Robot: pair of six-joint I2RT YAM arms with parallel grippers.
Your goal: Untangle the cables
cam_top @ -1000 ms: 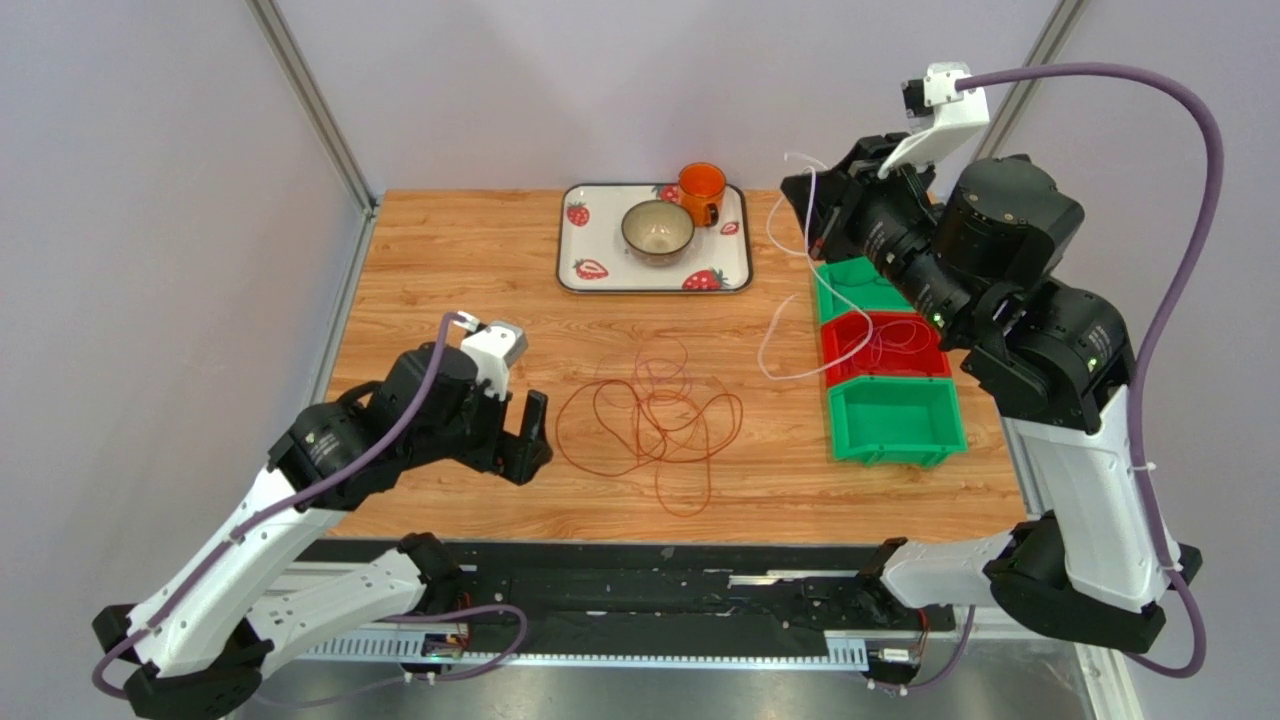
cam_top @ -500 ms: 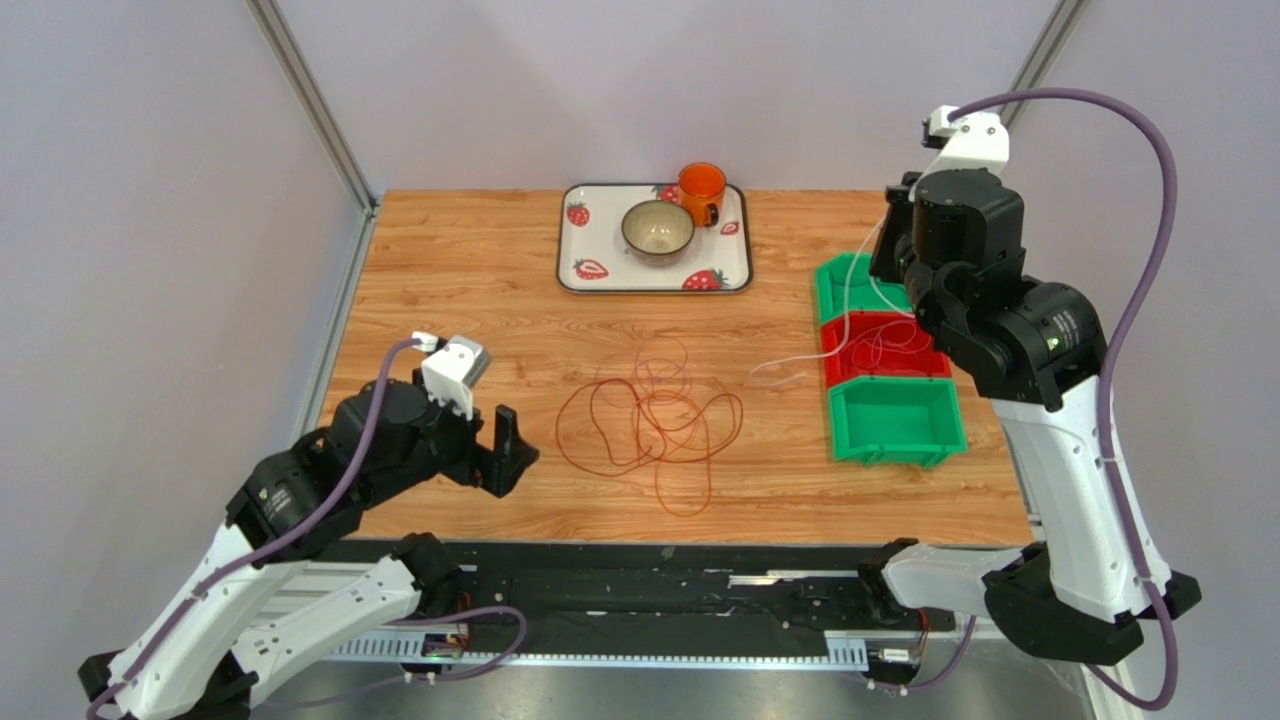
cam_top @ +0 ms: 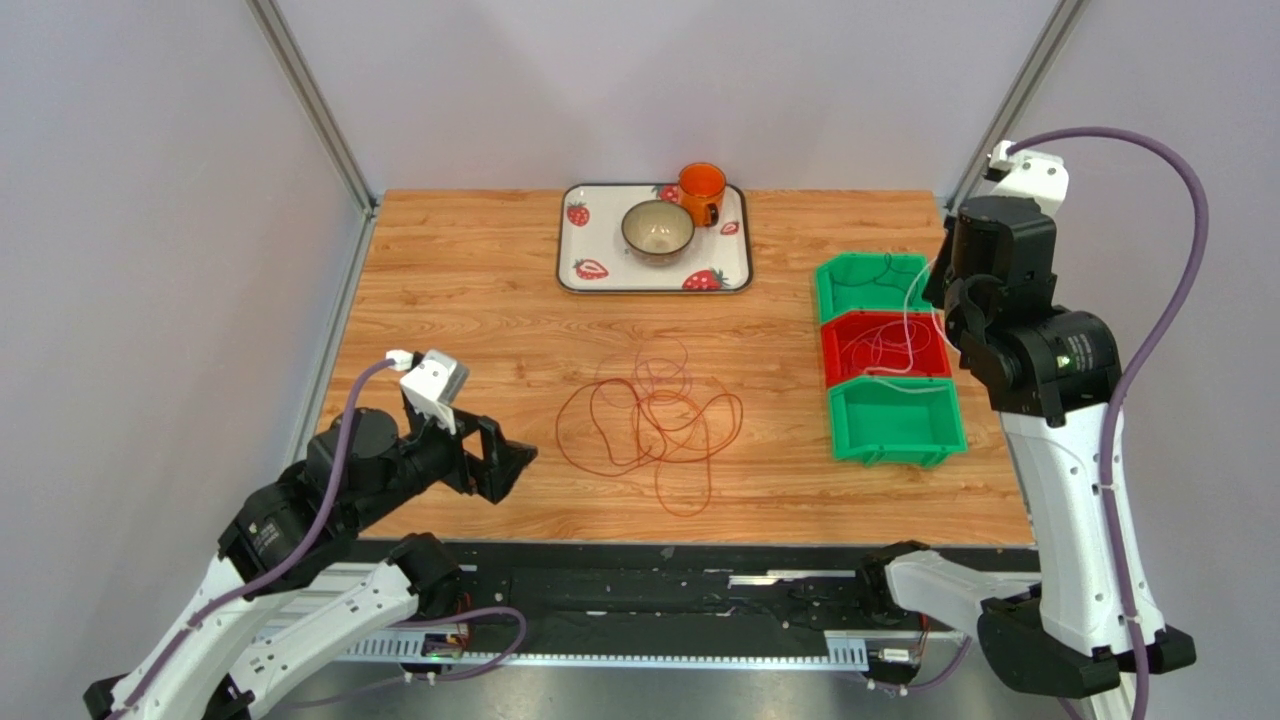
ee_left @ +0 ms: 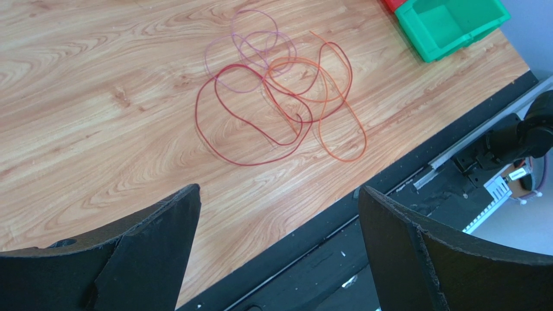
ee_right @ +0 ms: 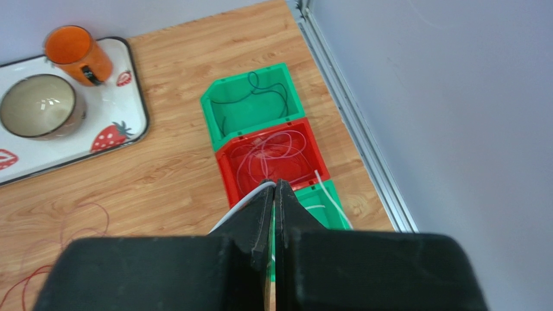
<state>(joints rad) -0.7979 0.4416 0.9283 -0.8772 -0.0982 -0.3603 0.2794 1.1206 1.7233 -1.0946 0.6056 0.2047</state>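
Observation:
A tangle of thin cables (cam_top: 654, 420) in red, orange and pale pink lies in loose loops on the wooden table, and shows again as the cables (ee_left: 279, 97) in the left wrist view. My left gripper (ee_left: 278, 191) hangs open and holds nothing, near the table's front edge, left of the tangle. My right gripper (ee_right: 274, 184) is shut on a white cable (ee_right: 272, 155), high above the bins. That cable hangs over the red bin (ee_right: 227, 165), with one end trailing over the near green bin (ee_right: 334, 194). A dark cable (ee_right: 259, 91) lies in the far green bin.
Three bins stand in a row at the right: a far green bin (cam_top: 831, 285), the red bin (cam_top: 830, 348) and the near green bin (cam_top: 894, 435). A strawberry tray (cam_top: 574, 263) at the back holds a bowl (cam_top: 658, 228) and an orange mug (cam_top: 700, 191).
My right arm swung right and down, carrying the white cable off the table to above the bins, where it now drapes. My left gripper turned a little but stayed nearly in place.

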